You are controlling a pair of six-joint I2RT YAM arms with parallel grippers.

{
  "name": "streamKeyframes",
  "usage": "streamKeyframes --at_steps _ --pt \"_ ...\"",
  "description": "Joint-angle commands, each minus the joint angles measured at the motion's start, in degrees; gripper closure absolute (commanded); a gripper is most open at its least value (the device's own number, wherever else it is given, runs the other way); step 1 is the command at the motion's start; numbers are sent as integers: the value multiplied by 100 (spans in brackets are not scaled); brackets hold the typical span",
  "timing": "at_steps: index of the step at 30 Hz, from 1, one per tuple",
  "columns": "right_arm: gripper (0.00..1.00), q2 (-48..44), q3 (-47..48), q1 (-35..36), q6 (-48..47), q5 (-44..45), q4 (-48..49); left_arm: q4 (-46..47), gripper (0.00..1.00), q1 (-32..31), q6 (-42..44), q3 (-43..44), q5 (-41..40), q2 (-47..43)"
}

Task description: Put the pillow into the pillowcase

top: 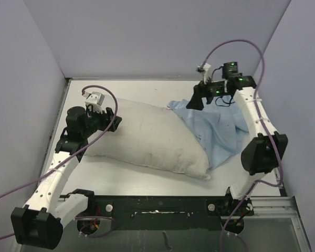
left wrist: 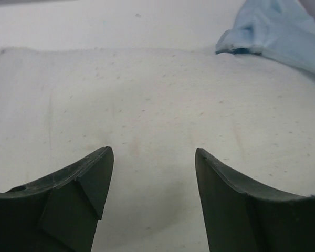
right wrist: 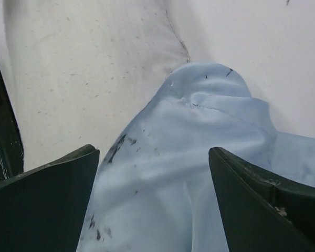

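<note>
The off-white pillow (top: pixel 147 139) lies slantwise across the middle of the table. Its right end meets the crumpled light blue pillowcase (top: pixel 218 128), which spreads out at the right. My left gripper (top: pixel 115 119) is at the pillow's left end, open; in the left wrist view its jaws stand apart over the pillow (left wrist: pixel 157 94) with nothing between them (left wrist: pixel 153 152), and a corner of the pillowcase (left wrist: pixel 275 26) shows at the far right. My right gripper (top: pixel 195 102) hovers at the pillowcase's far edge, open (right wrist: pixel 155 152), above a raised fold of the pillowcase (right wrist: pixel 189 157) next to the pillow (right wrist: pixel 84 63).
Grey walls (top: pixel 147 37) close in the white table (top: pixel 131 181) on three sides. A black and metal rail (top: pixel 163 202) with the arm bases runs along the near edge. Purple cables (top: pixel 236 44) loop above both arms.
</note>
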Motion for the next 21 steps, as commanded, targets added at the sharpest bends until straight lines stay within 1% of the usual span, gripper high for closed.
streamKeyframes --at_steps 1,4,6,8,10,11,13,14,16,19,21 --pt "10 -1159 -352 -646 -1085 -1585 -768 580 36 -455 668 193 783 -920" --pt "10 -1493 -1070 -1079 -1271 -1862 -852 1054 30 -1192 1259 -72 1051 -1246" --pt "10 -1693 -1501 -1298 -1376 -1818 -874 1226 30 -2149 1710 -106 1013 -1228" --pt "10 -1866 -1905 -1509 -1377 -1715 -768 1212 26 -3222 2180 -106 547 -979" --pt "10 -2000 -2243 -1634 -1364 -1573 -654 1012 22 -4395 2873 64 -280 -458" --pt "10 -2035 -2330 -1671 -1349 -1444 -617 899 20 -4958 3251 206 -699 -27" --pt "11 -2049 -2431 -1744 -1344 -1334 -599 773 18 -5696 3973 514 -1272 750" --pt "11 -2049 -2467 -1767 -1348 -1290 -592 742 16 -5885 4228 667 -1391 1155" --pt "11 -2036 -2507 -1818 -1360 -1258 -590 908 12 -6064 4724 927 -1537 1832" --pt "11 -2023 -2532 -1855 -1446 -1232 -642 1354 11 -6114 5208 1229 -1687 2605" --pt "12 -2048 -2538 -1866 -1606 -1210 -767 1361 11 -6065 5366 1473 -1743 3011"
